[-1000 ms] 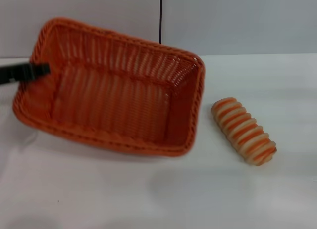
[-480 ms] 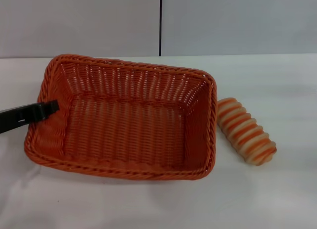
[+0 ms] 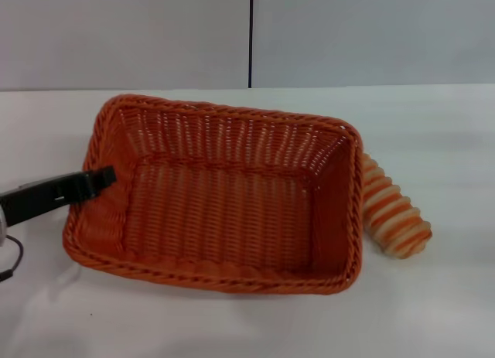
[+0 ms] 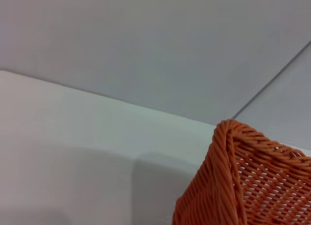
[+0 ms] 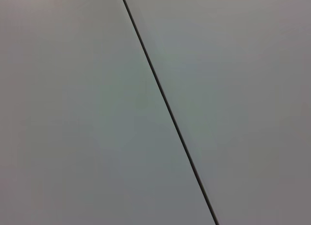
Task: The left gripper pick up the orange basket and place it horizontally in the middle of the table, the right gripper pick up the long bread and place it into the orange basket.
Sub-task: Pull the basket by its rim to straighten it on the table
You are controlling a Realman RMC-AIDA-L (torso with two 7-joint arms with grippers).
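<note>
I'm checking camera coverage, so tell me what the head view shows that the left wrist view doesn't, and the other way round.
Only the head view shows the whole orange basket, its inside bare, the left gripper at its left rim, and the long bread, partly hidden behind the basket's right end. Only the left wrist view gives a close look at one basket corner from outside. Both share the basket, the white table and the grey wall behind it. The right gripper appears in neither.

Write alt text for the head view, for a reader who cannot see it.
An orange basket sits mid-table, its right rim hiding one end of a striped long bread. The left gripper reaches in from the left edge to the basket's left wall. The table is white.
</note>
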